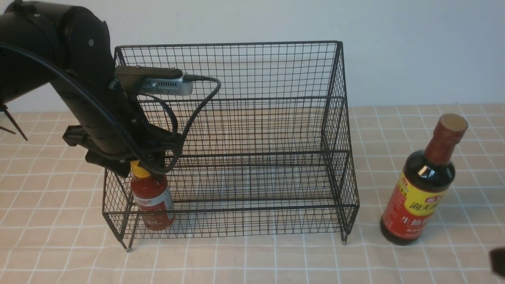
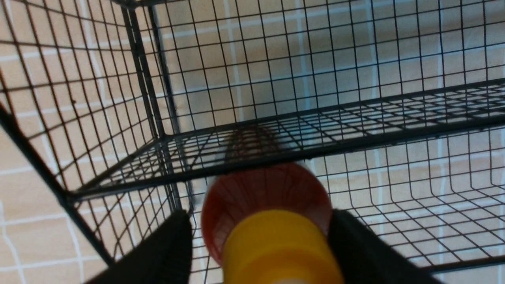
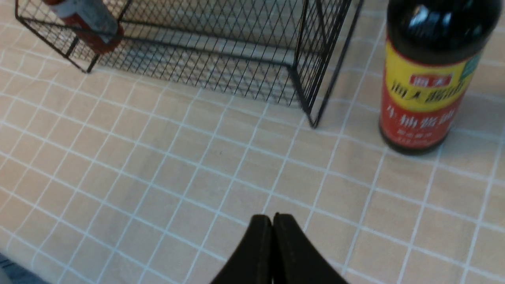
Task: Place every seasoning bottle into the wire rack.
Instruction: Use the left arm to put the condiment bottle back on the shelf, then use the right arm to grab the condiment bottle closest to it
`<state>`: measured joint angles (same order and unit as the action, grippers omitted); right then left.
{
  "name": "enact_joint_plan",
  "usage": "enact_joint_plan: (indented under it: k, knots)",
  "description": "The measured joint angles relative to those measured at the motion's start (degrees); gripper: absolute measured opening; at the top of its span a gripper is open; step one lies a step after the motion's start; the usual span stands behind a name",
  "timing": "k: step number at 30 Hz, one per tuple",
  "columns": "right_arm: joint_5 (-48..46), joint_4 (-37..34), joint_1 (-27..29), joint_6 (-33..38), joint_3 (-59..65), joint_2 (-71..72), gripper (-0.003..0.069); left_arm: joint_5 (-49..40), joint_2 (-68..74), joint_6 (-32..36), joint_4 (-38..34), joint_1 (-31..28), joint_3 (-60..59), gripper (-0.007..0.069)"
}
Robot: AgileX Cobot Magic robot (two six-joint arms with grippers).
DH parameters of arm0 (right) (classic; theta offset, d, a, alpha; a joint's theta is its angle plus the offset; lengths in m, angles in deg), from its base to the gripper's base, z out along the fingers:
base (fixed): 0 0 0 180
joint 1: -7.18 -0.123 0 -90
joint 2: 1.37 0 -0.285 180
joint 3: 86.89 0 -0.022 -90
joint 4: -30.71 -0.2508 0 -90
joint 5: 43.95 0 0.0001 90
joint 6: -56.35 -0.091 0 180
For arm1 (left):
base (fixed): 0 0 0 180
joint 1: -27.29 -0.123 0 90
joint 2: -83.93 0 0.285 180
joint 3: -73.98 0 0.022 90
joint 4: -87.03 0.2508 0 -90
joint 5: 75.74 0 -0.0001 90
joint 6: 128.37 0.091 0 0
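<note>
The small red-sauce bottle with a yellow cap stands in the lower tier of the black wire rack, at its left end. My left gripper is above its cap. In the left wrist view the fingers straddle the bottle; one side shows a gap, so the left gripper is open. The dark soy-sauce bottle stands upright on the tablecloth, right of the rack. My right gripper is shut and empty, high over the cloth, in front of the soy bottle.
A beige checked tablecloth covers the table. A white wall stands behind the rack. The rack's front right leg stands between my right gripper and the rack's inside. The red bottle also shows far off in the right wrist view.
</note>
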<state>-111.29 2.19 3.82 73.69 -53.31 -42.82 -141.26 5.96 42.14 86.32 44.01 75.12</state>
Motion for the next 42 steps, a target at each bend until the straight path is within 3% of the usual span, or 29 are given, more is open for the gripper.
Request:
enact_joint_plan:
  k: [5,9,12,14,15,21,26,31,35,38,42]
  knots:
    - [-0.10,8.01,0.00,-3.46,-9.93,-2.94,0.0001,-4.35,-0.13,0.00,0.00,0.00,5.26,0.0473]
    - [-0.10,9.70,0.00,-5.58,-17.03,-8.99,0.0057,-4.65,-3.17,1.36,0.04,0.00,8.31,0.0351]
    - [-0.05,8.09,0.00,-4.36,-21.88,-16.83,0.0154,-5.03,-10.47,3.52,0.21,0.00,8.54,0.0149]
    - [0.09,7.05,0.00,-2.03,-23.89,-20.19,0.0211,-5.14,-14.32,4.40,0.21,0.00,8.38,0.0070]
    - [0.23,6.63,0.00,-0.07,-25.47,-23.50,0.0275,-5.14,-17.96,4.85,0.00,0.00,7.45,0.0028]
    - [1.96,7.29,0.00,3.10,-28.47,-34.46,0.0533,-4.74,-38.73,5.36,-0.21,0.00,-4.67,-0.0007]
    - [4.39,7.70,-0.13,4.01,-28.58,-40.72,0.0625,2.28,-55.44,5.41,-0.21,0.00,-19.34,-0.0007]
    - [5.05,9.24,-1.60,4.27,-28.58,-45.50,0.0632,8.39,-69.74,4.91,-0.11,0.00,-32.55,-0.0007]
    - [5.12,11.43,-3.63,4.13,-28.60,-47.64,0.0590,9.40,-76.67,2.94,-0.04,0.00,-38.52,-0.0007]
    - [5.12,13.79,-5.19,2.74,-28.60,-48.84,0.0507,9.55,-79.69,1.39,-0.04,0.00,-42.62,-0.0007]
    - [4.18,16.52,-5.94,-0.92,-28.60,-49.16,0.0294,9.49,-80.42,0.29,-0.04,0.00,-46.12,-0.0007]
